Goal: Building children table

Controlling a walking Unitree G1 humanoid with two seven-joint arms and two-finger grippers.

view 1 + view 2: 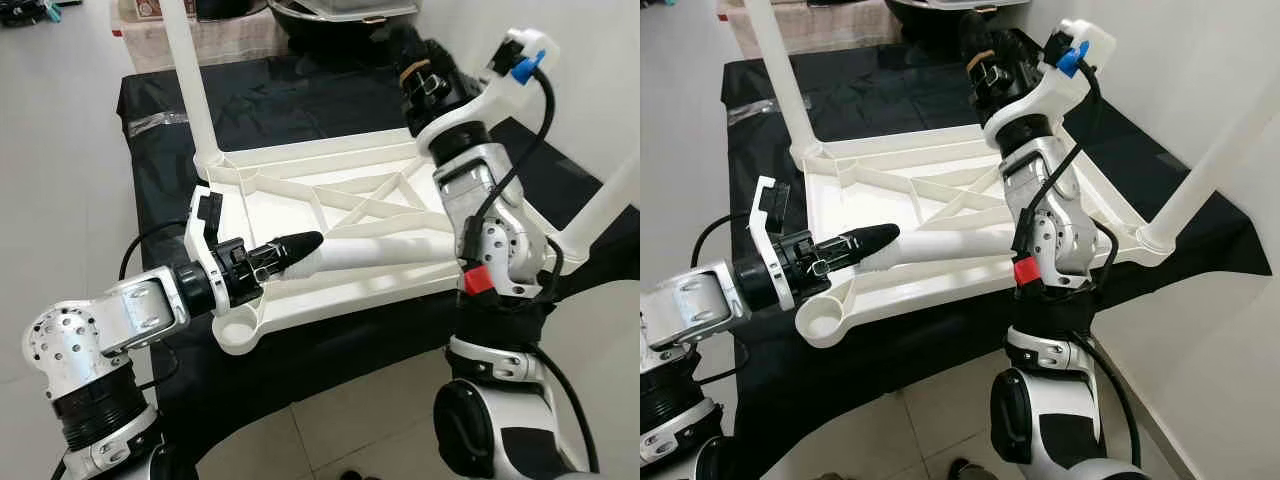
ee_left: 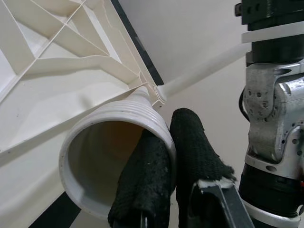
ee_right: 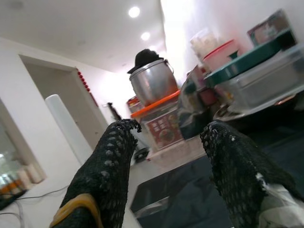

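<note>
A white plastic table top [image 1: 250, 215] lies upside down on a black-covered table. One white leg [image 1: 190, 80] stands in its far left corner and another leg [image 1: 605, 205] rises from its right corner. A loose white leg [image 1: 380, 252] lies across the ribs. My left gripper [image 1: 300, 245] is shut on the threaded rim of this leg [image 2: 109, 142], with one finger [image 2: 142, 180] inside the tube and the other outside. The near left corner socket [image 1: 237, 335] is empty. My right gripper [image 1: 985, 45] hangs open above the far edge, holding nothing.
The black cloth [image 1: 160, 180] covers the whole work table. Boxes [image 1: 150, 30] and a dark pot [image 1: 340, 15] stand behind it, and a metal pot [image 3: 152, 80] sits on stacked containers. White tile floor lies to the left and in front, with a white wall close on the right.
</note>
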